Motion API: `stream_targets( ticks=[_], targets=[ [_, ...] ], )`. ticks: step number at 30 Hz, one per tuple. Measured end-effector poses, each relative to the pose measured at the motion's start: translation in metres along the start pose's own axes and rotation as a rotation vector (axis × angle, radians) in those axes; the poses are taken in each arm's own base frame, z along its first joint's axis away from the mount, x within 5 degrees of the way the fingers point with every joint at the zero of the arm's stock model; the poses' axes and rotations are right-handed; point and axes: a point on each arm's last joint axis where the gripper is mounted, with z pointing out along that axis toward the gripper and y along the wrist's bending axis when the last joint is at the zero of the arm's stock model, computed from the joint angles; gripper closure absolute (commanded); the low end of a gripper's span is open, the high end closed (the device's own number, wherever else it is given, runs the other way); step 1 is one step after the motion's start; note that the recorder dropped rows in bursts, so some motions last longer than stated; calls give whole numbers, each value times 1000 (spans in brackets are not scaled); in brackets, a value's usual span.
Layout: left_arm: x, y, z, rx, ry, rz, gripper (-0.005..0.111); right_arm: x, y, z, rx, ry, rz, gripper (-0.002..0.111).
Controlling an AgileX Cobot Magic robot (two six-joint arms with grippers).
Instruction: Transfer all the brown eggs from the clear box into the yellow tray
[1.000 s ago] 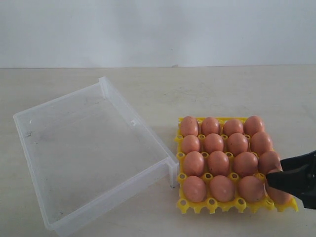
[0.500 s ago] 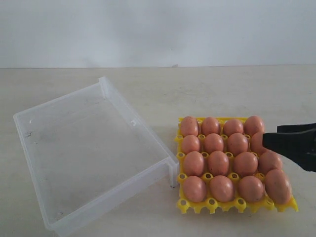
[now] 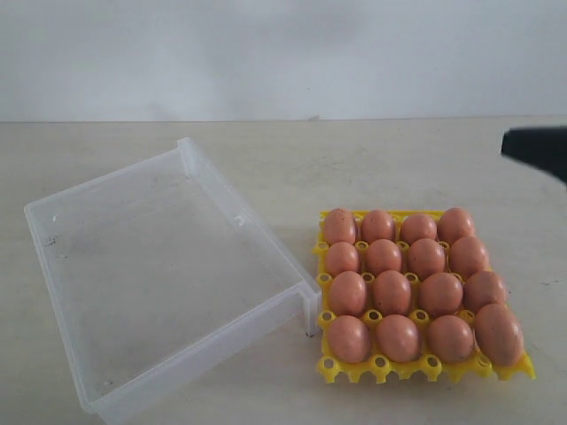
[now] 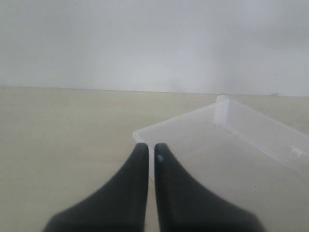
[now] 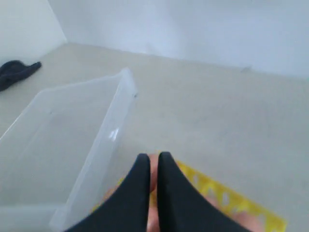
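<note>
OK, you've got all sixteen brown eggs (image 3: 391, 292) seated in the yellow tray (image 3: 383, 367), one per cell, four rows of four. The front-right egg looks bigger and tilts a bit in its cup. The tray sits on the tabletop (image 3: 372, 159) at the right of the exterior view. Its near-left corner is just beside the clear box (image 3: 221, 199); touching or not, can't tell.

The box lies to the left, turned at an angle to the tray, with one corner pointing at the tray.

Your right jaws are closed, tips pressed together, gripping nothing. In the exterior view they show only as a black tip at the right edge, well apart from the tray and past its far-right corner. The right wrist view looks down past them at the tray's edge, blurred eggs and the box wall.

Your left jaws are closed too, only a thin slit between them, empty. They point at a corner of the box, which lies near but apart.
</note>
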Motion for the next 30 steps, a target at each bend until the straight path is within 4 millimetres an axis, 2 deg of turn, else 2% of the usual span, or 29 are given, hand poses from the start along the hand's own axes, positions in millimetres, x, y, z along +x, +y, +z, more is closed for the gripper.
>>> stream_targets(
  ticks=[4,6,8,10,11,13,15,18,22,23,24,25,27,30],
  targets=[
    [0,0,0,0,0,0,103,-53,-23,-3,155,-170,-57,109],
    [0,0,0,0,0,0,103,-77,-35,-7,256,-285,21,109],
    [0,0,0,0,0,0,103,-101,-44,-12,340,-433,188,109],
    [0,0,0,0,0,0,103,-119,-45,-15,387,-525,296,109],
    [0,0,0,0,0,0,103,-128,-42,-14,409,-526,287,109],
    [0,0,0,0,0,0,103,-145,-25,-6,429,-463,171,109],
    [0,0,0,0,0,0,103,-157,1,4,447,-354,-19,109],
    [0,0,0,0,0,0,103,-167,51,14,482,-254,-262,109],
    [0,0,0,0,0,0,103,-171,97,8,516,-301,-211,109],
    [0,0,0,0,0,0,103,-166,116,5,480,-311,-165,109],
    [0,0,0,0,0,0,103,-163,123,5,456,-308,-159,109],
    [0,0,0,0,0,0,103,-157,141,4,376,-302,-179,109],
    [0,0,0,0,0,0,103,-151,161,3,281,-297,-234,109],
    [0,0,0,0,0,0,103,-147,165,-6,308,-288,-170,109]
  ],
)
